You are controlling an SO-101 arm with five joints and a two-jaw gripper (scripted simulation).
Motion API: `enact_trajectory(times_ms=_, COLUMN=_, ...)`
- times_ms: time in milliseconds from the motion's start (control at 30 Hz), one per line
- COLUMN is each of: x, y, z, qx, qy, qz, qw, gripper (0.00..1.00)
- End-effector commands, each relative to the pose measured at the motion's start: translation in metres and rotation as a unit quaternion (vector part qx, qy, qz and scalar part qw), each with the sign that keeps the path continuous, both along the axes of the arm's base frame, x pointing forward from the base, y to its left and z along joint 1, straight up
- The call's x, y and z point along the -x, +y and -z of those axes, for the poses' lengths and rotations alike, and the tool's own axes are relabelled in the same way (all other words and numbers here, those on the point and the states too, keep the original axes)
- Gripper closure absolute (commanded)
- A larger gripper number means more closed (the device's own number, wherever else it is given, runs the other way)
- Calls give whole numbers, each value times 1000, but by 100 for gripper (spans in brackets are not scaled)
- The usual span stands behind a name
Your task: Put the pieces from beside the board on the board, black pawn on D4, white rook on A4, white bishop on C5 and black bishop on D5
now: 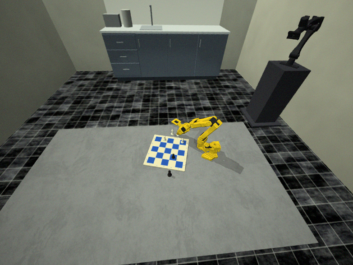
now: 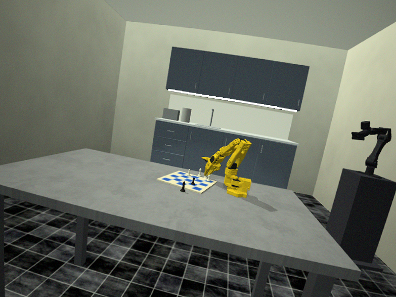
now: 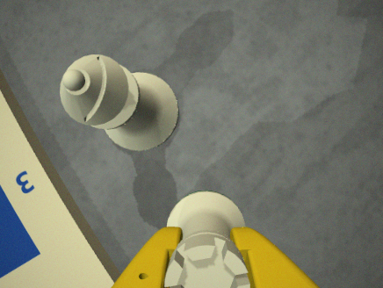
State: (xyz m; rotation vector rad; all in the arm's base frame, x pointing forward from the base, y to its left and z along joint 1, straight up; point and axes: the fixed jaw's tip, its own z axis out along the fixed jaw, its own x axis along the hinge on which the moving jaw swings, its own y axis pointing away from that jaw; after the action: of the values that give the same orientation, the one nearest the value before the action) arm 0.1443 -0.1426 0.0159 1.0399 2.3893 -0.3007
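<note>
My gripper (image 3: 205, 235) (image 1: 178, 133) (image 2: 207, 175) is shut on the white rook (image 3: 205, 279), gripping its notched top. The rook's base is close to the grey table, just off the board's far edge. The white bishop (image 3: 105, 98) (image 1: 172, 131) stands upright on the table a little beyond the rook. The blue and cream board (image 1: 164, 166) (image 2: 167, 180) (image 3: 35, 227) lies to the left in the wrist view, with its edge number 3 showing. One black piece (image 1: 169, 174) (image 2: 183, 186) stands on the table off the board's near edge. Another black piece (image 1: 173, 156) (image 2: 192, 180) stands on the board.
Two white pieces (image 1: 164, 138) (image 1: 182, 140) stand on the board's far row. The arm's yellow base (image 1: 209, 148) (image 2: 237, 186) sits to the right of the board. A dark pedestal with a camera arm (image 1: 278, 88) stands off the table at the right.
</note>
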Motion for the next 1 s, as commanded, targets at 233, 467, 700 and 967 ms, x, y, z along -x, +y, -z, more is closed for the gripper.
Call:
enact_trajectory(times_ms=233, x=4, y=2, z=4, qx=-7, qy=9, qz=2, qw=1000, gripper=100)
enact_trajectory(times_ms=467, x=5, y=1, z=-3, qx=-6, qy=10, qz=3, qw=1000, gripper=100)
enact_trajectory(times_ms=700, x=5, y=1, z=-11, qx=-6, qy=10, qz=3, qw=1000, gripper=100)
enact_trajectory(times_ms=967, x=6, y=1, z=-27, qx=-6, qy=10, qz=3, qw=1000, gripper=100)
